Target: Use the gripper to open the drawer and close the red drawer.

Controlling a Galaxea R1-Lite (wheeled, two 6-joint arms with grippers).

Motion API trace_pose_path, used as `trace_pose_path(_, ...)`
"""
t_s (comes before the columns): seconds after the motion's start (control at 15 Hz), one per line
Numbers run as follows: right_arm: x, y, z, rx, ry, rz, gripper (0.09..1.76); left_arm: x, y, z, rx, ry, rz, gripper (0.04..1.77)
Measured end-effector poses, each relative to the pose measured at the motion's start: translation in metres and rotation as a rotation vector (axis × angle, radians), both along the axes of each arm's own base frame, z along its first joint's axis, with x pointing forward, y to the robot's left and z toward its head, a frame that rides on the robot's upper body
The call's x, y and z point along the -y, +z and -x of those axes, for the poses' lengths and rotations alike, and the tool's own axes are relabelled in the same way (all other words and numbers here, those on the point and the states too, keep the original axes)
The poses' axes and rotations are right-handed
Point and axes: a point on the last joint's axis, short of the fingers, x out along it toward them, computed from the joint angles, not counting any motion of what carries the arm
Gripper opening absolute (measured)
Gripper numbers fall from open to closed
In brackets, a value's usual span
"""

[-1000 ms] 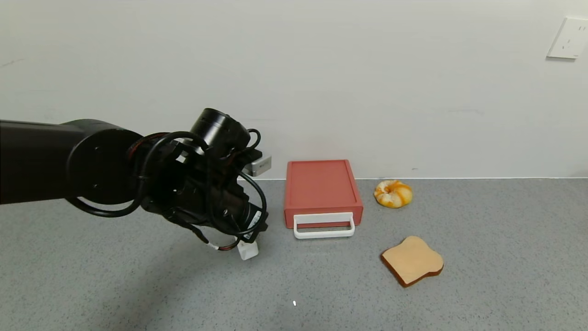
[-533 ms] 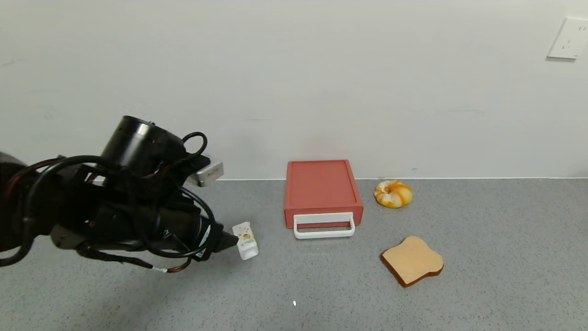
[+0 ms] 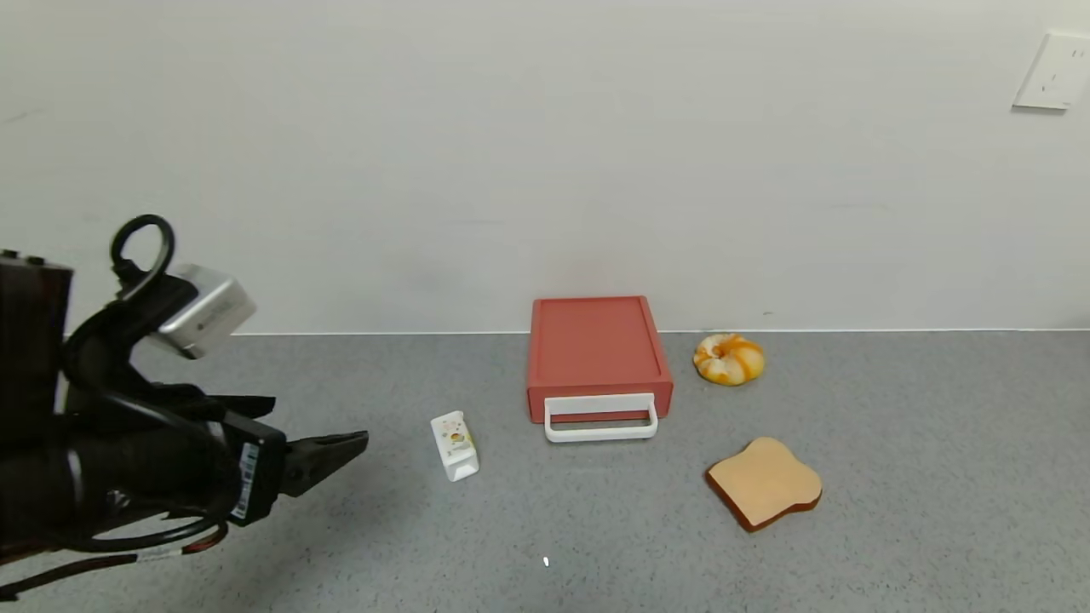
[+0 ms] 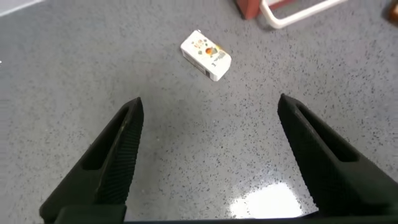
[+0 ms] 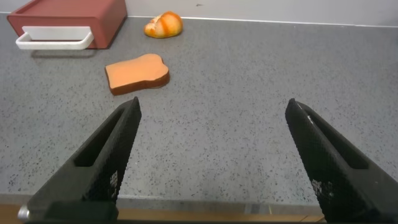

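The red drawer [image 3: 596,347] stands against the wall at the middle of the grey counter, its tray pushed in and its white loop handle [image 3: 600,419] facing me. My left gripper [image 3: 353,443] is open and empty, at the left, well away from the drawer; it points toward a small white carton [image 3: 454,445]. In the left wrist view the gripper [image 4: 210,102] is over bare counter, with the handle [image 4: 298,12] at the frame's edge. My right gripper [image 5: 212,104] is open and empty near the front edge; the drawer [image 5: 68,15] is far from it.
A toast slice [image 3: 764,481] lies right of the drawer toward the front, and a round orange-glazed bun [image 3: 728,358] sits beside the drawer's right side. The carton [image 4: 206,55] lies left of the handle. A wall outlet [image 3: 1052,70] is at top right.
My left arm has drawn back to the left and up, away from the drawer, uncovering the white carton. The drawer, toast and bun have not moved.
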Motion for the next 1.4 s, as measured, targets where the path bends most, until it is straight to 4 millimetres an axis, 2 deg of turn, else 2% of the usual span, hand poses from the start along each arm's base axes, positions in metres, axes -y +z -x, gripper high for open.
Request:
trace_pose_path(0.47,0.000,0.000,0.000,0.001,0.000,0.000,1.71,-0.029,0.010,0.071,0.170,0.018,0.060,1.66)
trace_pose_path(0.73,0.000,0.000,0.000,0.000,0.000,0.000,1.71,-0.043,0.003,0.109,0.261,0.020,0.091,1.68)
trace_pose_path(1.0,0.000,0.000,0.000,0.000,0.000,0.000,1.71,-0.053,-0.006,0.137,0.340,0.026,0.119,1.69)
trace_pose_path(1.4,0.000,0.000,0.000,0.000,0.000,0.000,1.71,-0.066,-0.015,0.173,0.483,0.128,0.142,1.70)
